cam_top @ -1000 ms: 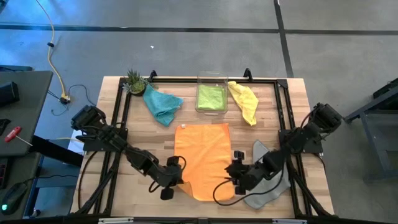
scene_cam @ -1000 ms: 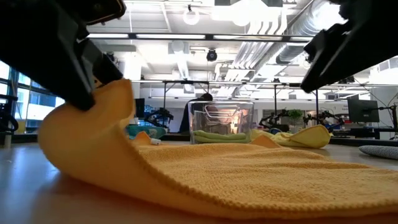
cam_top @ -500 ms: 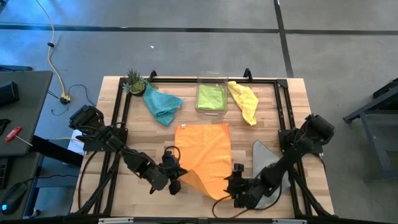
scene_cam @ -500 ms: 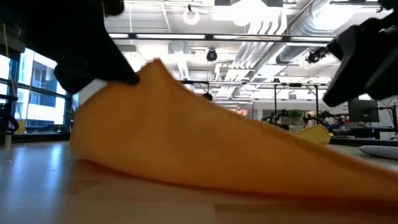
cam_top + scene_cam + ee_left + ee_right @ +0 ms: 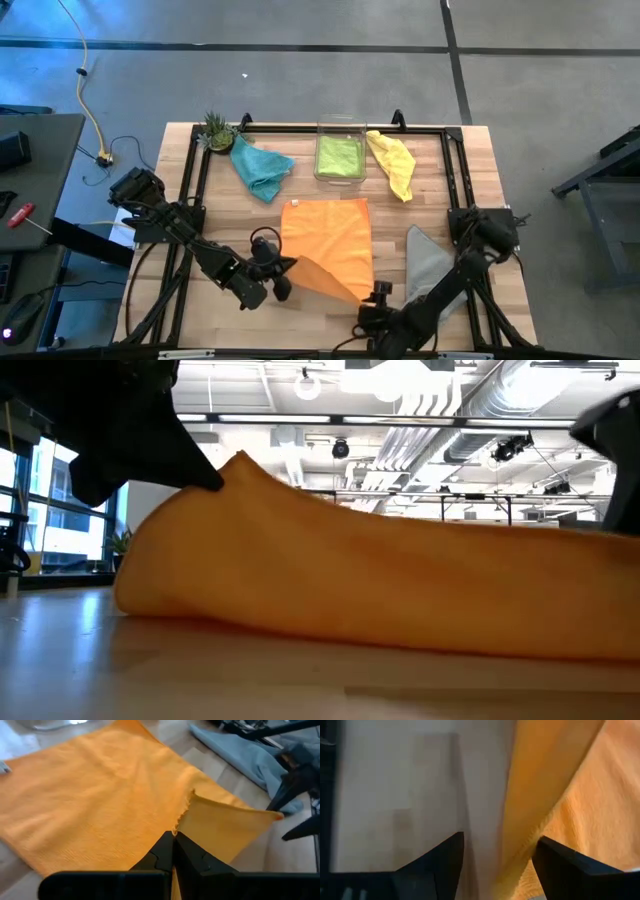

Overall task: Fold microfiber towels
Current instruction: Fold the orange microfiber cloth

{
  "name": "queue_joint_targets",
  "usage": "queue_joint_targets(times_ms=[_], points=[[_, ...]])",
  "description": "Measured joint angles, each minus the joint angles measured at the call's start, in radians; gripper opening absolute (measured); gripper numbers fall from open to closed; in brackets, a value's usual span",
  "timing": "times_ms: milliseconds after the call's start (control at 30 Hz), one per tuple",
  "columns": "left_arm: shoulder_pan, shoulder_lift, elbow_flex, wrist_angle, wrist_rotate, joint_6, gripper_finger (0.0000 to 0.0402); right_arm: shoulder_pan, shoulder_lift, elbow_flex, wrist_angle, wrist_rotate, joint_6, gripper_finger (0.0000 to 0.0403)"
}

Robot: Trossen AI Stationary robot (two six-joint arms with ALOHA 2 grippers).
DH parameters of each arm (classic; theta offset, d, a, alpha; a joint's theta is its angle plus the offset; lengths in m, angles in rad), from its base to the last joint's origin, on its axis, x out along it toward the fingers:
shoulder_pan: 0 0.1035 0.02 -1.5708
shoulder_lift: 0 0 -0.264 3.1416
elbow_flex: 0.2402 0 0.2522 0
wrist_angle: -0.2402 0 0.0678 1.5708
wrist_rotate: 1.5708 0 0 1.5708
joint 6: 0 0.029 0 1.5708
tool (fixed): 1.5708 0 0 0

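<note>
While the left gripper (image 5: 281, 267) stays clamped on one near corner of the orange towel (image 5: 330, 245), the cloth lies mid-table, its long axis running from far edge to near edge, folded flap slanting toward the right gripper (image 5: 376, 292), whose fingers stand apart.

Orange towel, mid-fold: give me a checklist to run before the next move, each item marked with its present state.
1. Left gripper shut on a corner of the orange towel: ok.
2. Right gripper gripping its corner: not ok, fingers open, the towel edge lying between them.
3. Near edge lifted evenly: not ok, only the left corner is raised.
4. Far half of the towel flat on the table: ok.
5. Grey towel clear of the fold: ok.
</note>
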Motion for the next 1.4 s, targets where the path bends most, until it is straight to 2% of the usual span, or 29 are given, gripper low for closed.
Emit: queue_joint_targets(times_ms=[133,333,500,600,800,900,1167,1300,1400], points=[[0.0,0.0,0.0,-0.005,-0.044,0.0,0.0,-0.003,0.051,0.06,-0.114,0.02,0.094,0.0216],[-0.002,0.0,0.0,-0.029,-0.044,-0.001,0.0,0.0,0.072,0.111,-0.334,0.025,0.254,0.0216],[-0.013,0.0,0.0,-0.041,-0.035,-0.011,0.0,0.015,0.071,0.132,-0.452,0.021,0.305,0.0214],[-0.021,0.0,0.0,-0.045,-0.036,-0.018,0.0,0.018,0.071,0.132,-0.453,0.015,0.305,0.0199],[-0.034,0.0,0.0,-0.044,-0.04,-0.025,0.0,0.015,0.071,0.131,-0.46,0.015,0.317,0.0136],[-0.04,0.001,0.0,-0.045,-0.04,-0.026,0.0,0.007,0.071,0.131,-0.493,0.017,0.361,0.0117],[-0.053,0.001,0.0,-0.044,-0.041,-0.026,0.0,-0.019,0.071,0.13,-0.563,0.04,0.383,0.0113],[-0.054,0.001,0.0,-0.044,-0.041,-0.029,0.0,-0.037,0.07,0.13,-0.535,0.037,0.34,0.0113],[-0.061,0.001,0.0,-0.043,-0.049,-0.029,0.0,-0.052,0.07,0.12,-0.482,-0.007,0.288,0.0113]])
